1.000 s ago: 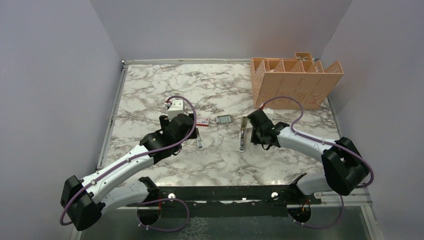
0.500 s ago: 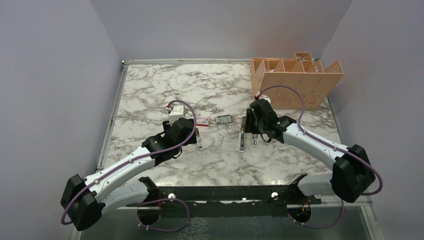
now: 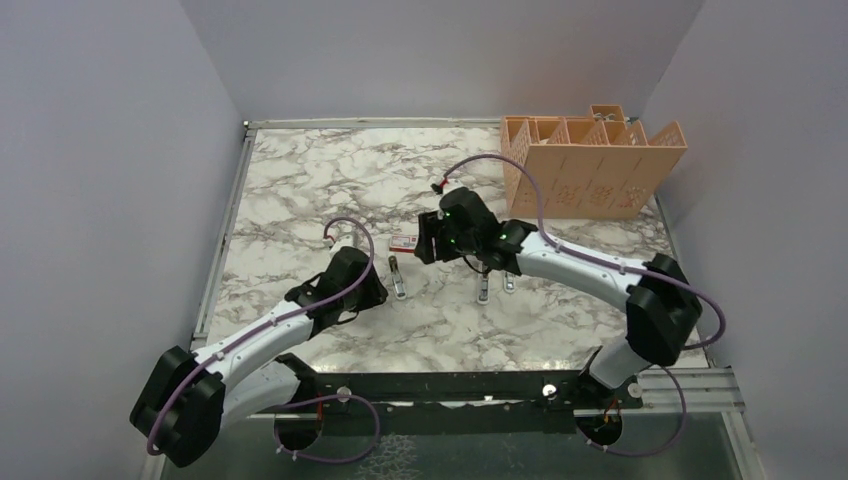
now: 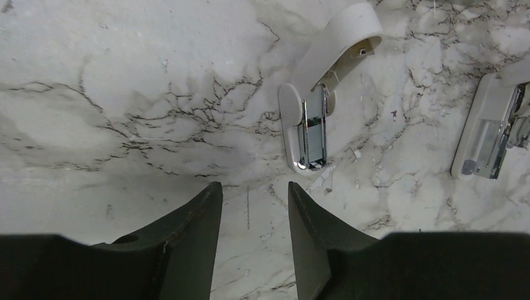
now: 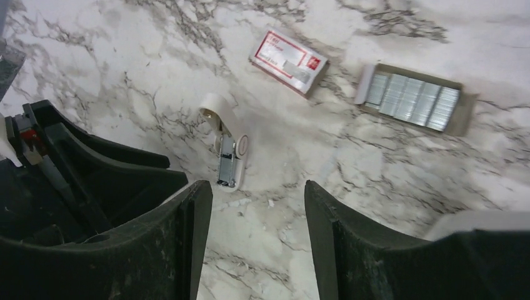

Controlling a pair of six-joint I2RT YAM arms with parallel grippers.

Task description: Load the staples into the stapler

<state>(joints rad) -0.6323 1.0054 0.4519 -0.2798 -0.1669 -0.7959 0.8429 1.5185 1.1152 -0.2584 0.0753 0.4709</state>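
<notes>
- My left gripper (image 4: pixel 250 200) hovers low over the white, grey-veined marble tabletop (image 3: pixel 330 170), left of the middle and nearer the near edge than the far one. Its two black fingers (image 4: pixel 194 240) stand a moderate gap apart and have hold of nothing.
- Just beyond those fingertips lies the small white plastic stapler (image 4: pixel 310 119). It is swung open, with its lid angled up and away and its bright metal channel facing up.
- Toward the far edge from the stapler, apart from it, the tiny red-and-white cardboard box (image 5: pixel 289 62) lies flat.
- Right of the box, about midway between the left and right edges, sits the small flat grey tray (image 5: pixel 467 115). The silvery-grey metal staples (image 5: pixel 409 99) are packed in it side by side, well apart from the stapler.
- My right gripper (image 5: pixel 256 190) hangs above this patch with its fingers spread wide and empty. From overhead it hides the tray.
- Right of it lies a second white-and-metal piece (image 3: pixel 484 288); I cannot tell exactly what it is.
- A peach perforated plastic organiser (image 3: pixel 590 165) stands at the far right corner.
</notes>
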